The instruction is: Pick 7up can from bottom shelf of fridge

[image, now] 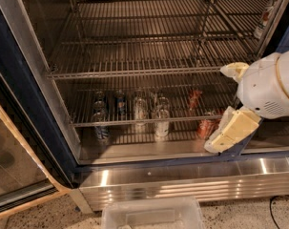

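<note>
The fridge stands open, with a dark blue frame. Its bottom shelf is a wire rack holding several cans. Pale silvery cans stand in the middle; the front one, the 7up can, is upright near the shelf's front edge, and another pale can stands just left of it. Dark blue cans stand to the left and red-orange cans to the right. My gripper, on a white arm, is open and empty. It hangs in front of the shelf's right end, beside the red-orange cans and right of the 7up can.
Two bare wire racks lie above. A bottle stands at the upper right. The glass door is swung open at left. A shiny steel base panel runs below, and a clear plastic bin sits on the floor in front.
</note>
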### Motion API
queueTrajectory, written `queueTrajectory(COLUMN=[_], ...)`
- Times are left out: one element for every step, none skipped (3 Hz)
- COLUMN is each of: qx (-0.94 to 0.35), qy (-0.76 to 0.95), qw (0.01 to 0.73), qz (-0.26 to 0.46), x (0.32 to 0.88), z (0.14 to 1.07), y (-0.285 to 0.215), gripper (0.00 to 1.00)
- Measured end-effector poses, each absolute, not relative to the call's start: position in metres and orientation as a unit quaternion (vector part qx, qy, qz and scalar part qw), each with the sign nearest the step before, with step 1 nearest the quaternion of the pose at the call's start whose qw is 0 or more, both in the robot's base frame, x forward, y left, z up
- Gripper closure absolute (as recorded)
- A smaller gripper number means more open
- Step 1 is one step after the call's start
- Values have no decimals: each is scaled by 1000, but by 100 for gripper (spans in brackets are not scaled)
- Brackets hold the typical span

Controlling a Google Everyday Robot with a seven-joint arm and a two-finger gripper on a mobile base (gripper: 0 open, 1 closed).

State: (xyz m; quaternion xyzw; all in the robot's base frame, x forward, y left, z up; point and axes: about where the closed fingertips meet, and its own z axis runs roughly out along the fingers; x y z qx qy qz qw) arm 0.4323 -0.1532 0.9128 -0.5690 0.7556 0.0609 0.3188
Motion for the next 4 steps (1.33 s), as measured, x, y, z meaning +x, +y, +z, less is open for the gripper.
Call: queueTrajectory(qx=[-547,-502,-443,-443], qy=[763,767,763,763], qw=[337,383,448,448], qz=[74,112,147,147], x=[434,437,457,457], z=[891,845,825,825], y=[-147,-136,-124,-124], gripper=[0,0,0,0])
